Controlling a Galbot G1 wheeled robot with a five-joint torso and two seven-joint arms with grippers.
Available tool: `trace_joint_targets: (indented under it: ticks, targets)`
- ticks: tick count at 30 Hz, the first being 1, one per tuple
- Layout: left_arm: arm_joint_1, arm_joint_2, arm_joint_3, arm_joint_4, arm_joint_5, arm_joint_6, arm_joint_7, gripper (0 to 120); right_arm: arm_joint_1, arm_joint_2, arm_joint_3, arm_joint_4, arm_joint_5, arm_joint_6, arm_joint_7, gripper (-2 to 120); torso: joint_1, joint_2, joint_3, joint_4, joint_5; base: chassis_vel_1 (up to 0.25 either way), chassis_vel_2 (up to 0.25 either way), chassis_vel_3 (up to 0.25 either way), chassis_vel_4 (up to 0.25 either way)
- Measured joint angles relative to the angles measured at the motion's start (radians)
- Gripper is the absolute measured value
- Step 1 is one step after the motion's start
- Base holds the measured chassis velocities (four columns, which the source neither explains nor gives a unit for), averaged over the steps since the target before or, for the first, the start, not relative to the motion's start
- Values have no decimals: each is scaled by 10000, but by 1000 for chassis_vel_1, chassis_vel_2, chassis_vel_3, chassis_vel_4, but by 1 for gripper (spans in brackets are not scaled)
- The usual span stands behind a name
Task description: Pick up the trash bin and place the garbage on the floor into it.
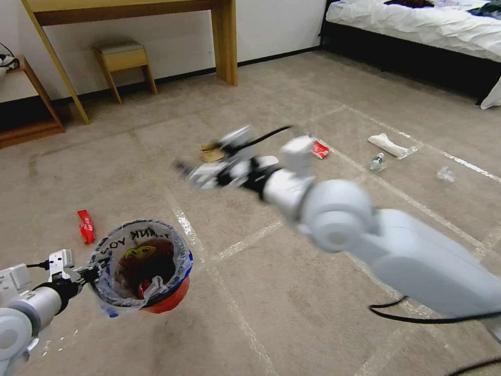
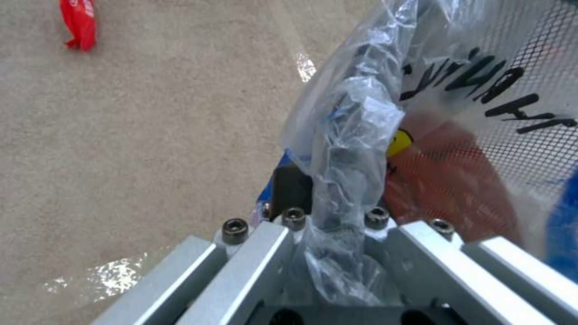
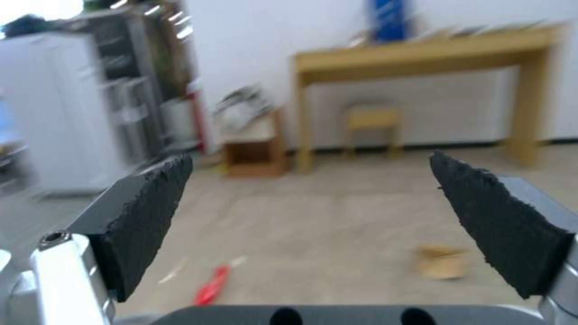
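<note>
The red trash bin (image 1: 169, 300), lined with a clear bag with black lettering, hangs above the floor (image 1: 292, 308) at the lower left. My left gripper (image 1: 90, 274) is shut on its rim and bag (image 2: 355, 135); the left wrist view shows the left gripper (image 2: 328, 189) clamping them. The bin holds red wrappers. My right gripper (image 1: 187, 171) is held out over the carpet, open and empty, its pads (image 3: 151, 216) wide apart. Garbage on the floor: a red wrapper (image 1: 86, 226) (image 2: 78, 22) (image 3: 211, 284), a brown paper bag (image 1: 211, 152) (image 3: 442, 262), a red-white wrapper (image 1: 319, 149), a white slipper (image 1: 387, 144), a small bottle (image 1: 377, 162), and clear wrap (image 1: 445, 174).
A wooden desk (image 1: 224, 42) and a small stool (image 1: 122, 60) stand against the far wall. A low wooden shelf (image 1: 26, 120) is at the far left. A bed (image 1: 417, 31) fills the far right. Shiny tape lines cross the carpet.
</note>
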Motion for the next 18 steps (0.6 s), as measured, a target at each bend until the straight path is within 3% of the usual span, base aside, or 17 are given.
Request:
trace_joint_targets:
  ticks: [2, 5, 7, 10, 18]
  targets:
    - [93, -299, -86, -205, 125, 0, 36, 1, -1612, -576, 1881, 260, -1006, 1213, -122, 100, 0, 0, -1, -11, -4, 0, 0, 0, 0]
    - [226, -452, -216, -340, 202, 0, 90, 1, -2065, -541, 2401, 215, -1375, 1579, -226, 100, -1, 1, -1, -3, -2, 0, 0, 0, 0]
    - [521, -763, -535, -622, 390, 0, 173, 1, -2970, -188, 3357, 163, -1908, 2017, -368, 100, -1, 1, -1, 4, -2, 0, 0, 0, 0]
    - [628, -966, -659, -803, 470, 0, 189, 1, -4163, 175, 4480, 186, -2494, 2369, -555, 100, -1, 1, -1, 6, -3, 0, 0, 0, 0]
    - [542, -1261, -672, -829, 659, 0, 270, 1, -6496, 1141, 6882, 188, -4503, 3446, -1390, 100, 0, 2, -1, 1, -5, 0, 0, 0, 0]
